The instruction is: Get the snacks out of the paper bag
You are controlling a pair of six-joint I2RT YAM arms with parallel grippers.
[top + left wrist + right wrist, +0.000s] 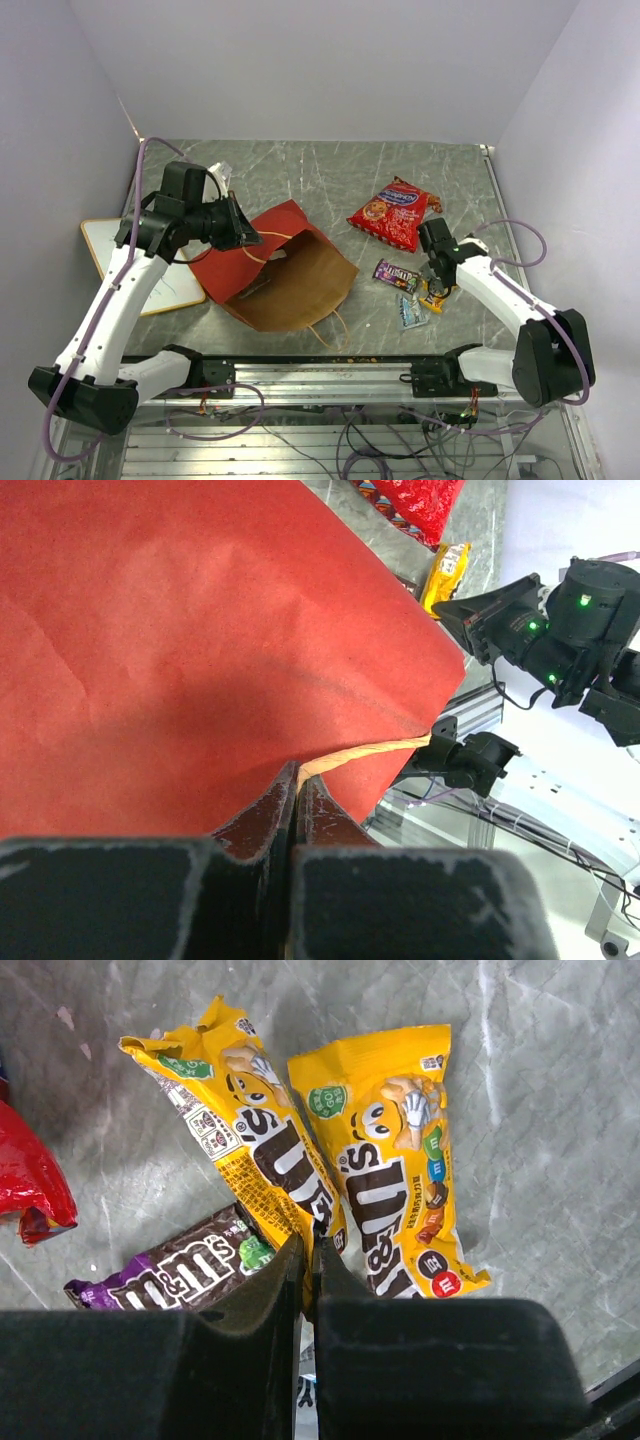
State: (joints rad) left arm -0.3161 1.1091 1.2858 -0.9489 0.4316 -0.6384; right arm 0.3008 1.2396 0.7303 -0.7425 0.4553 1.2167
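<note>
Seen from above, the paper bag lay on the tabletop, the left hand at its ten o'clock corner and the chip bag out at two o'clock. In the left wrist view that hand was clamped shut on the bag beside its handle. In the right wrist view the right hand was closed, apparently nipping a yellow packet — a set-down, I judged; next, release and check the bag.

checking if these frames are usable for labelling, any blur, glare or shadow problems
Top view: even light, soft shadows, candy small but clear. Left wrist: left hand dim and tinted red, a broad shadow across the red bag, right background washed out. Right wrist: yellow packet sharp, print readable, right hand on it dark, little detail.
</note>
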